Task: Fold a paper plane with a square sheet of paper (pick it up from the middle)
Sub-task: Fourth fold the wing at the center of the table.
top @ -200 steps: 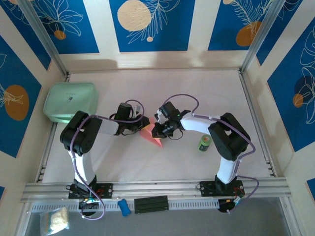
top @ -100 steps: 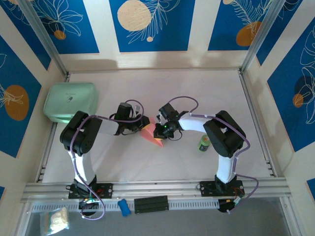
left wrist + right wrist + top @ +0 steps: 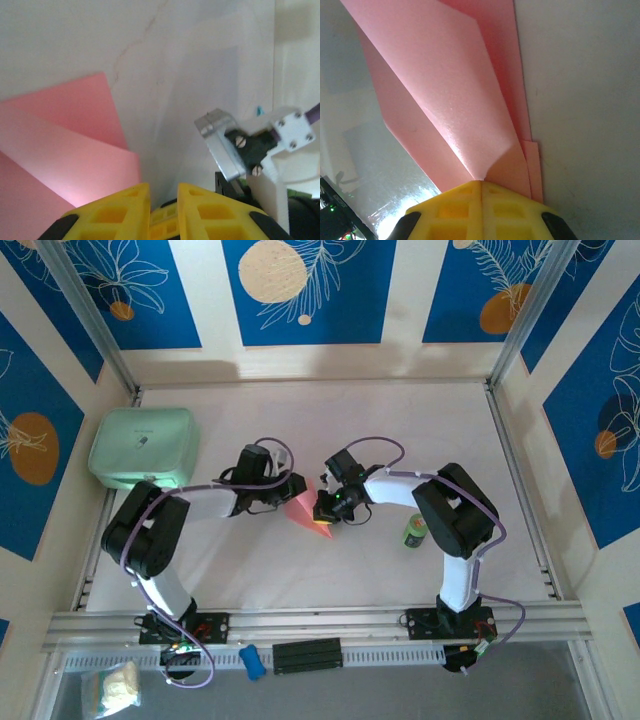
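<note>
Paper plane (image 3: 306,513) lies mid-desk (image 3: 400,420) between the 2 grippers. Right gripper (image 3: 481,183) jaws are pressed together, clamping its folded layers. Left gripper (image 3: 164,189) jaws stand slightly apart, the paper's edge just beside them.

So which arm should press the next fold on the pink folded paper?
Probably left. The right gripper is shut on the pink folded paper, anchoring it. The left gripper sits beside the paper, jaws slightly apart, holding nothing.
</note>
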`<state>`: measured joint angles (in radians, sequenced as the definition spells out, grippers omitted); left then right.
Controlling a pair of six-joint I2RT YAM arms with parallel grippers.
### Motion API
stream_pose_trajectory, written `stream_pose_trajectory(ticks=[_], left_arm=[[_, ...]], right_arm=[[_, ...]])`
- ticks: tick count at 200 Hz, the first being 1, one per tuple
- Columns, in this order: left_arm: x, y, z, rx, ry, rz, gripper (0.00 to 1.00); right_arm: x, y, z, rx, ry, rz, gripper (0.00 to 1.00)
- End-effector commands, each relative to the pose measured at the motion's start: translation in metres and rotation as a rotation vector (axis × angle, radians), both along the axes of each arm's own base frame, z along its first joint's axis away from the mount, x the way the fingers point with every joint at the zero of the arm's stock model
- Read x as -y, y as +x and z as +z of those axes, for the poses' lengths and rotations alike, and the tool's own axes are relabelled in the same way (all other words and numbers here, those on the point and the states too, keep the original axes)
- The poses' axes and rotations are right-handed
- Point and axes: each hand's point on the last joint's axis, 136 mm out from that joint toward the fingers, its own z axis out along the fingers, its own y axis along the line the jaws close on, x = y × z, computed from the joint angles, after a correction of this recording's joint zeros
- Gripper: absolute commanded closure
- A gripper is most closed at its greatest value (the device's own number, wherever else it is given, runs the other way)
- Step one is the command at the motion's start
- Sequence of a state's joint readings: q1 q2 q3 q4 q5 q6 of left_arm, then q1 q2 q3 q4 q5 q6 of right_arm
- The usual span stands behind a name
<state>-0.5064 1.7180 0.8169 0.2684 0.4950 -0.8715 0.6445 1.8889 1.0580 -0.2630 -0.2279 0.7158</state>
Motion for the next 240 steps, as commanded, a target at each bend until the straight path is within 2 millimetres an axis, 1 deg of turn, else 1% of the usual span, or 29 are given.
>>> stream_pose_trajectory(ticks=[1, 53, 83, 103, 143, 169, 201, 240], left_arm=[[0.007, -0.012, -0.019, -0.016, 0.06, -0.053, 0.8], [0.013, -0.016, -0.041, -0.054, 0.101, -0.083, 0.82], [0.012, -0.014, -0.049, -0.069, 0.119, -0.08, 0.82], [0.006, -0.011, -0.056, -0.09, 0.158, -0.054, 0.82], [-0.017, -0.004, -0.072, -0.136, 0.208, 0.009, 0.82], [-0.031, 0.008, -0.078, -0.152, 0.222, 0.031, 0.82], [-0.05, 0.032, -0.08, -0.149, 0.242, 0.064, 0.81], [-0.078, 0.064, -0.078, -0.124, 0.281, 0.116, 0.81]], right_arm=[[0.035, -0.026, -0.042, -0.136, -0.163, -0.041, 0.96], [0.037, -0.026, -0.044, -0.145, -0.159, -0.046, 0.96], [0.038, -0.028, -0.045, -0.148, -0.159, -0.039, 0.96], [0.041, -0.032, -0.048, -0.154, -0.171, -0.026, 0.96], [0.055, -0.046, -0.06, -0.182, -0.213, 0.018, 0.96], [0.064, -0.057, -0.066, -0.201, -0.229, 0.053, 0.96], [0.071, -0.064, -0.068, -0.22, -0.231, 0.075, 0.96], [0.072, -0.062, -0.067, -0.202, -0.228, 0.094, 0.96]])
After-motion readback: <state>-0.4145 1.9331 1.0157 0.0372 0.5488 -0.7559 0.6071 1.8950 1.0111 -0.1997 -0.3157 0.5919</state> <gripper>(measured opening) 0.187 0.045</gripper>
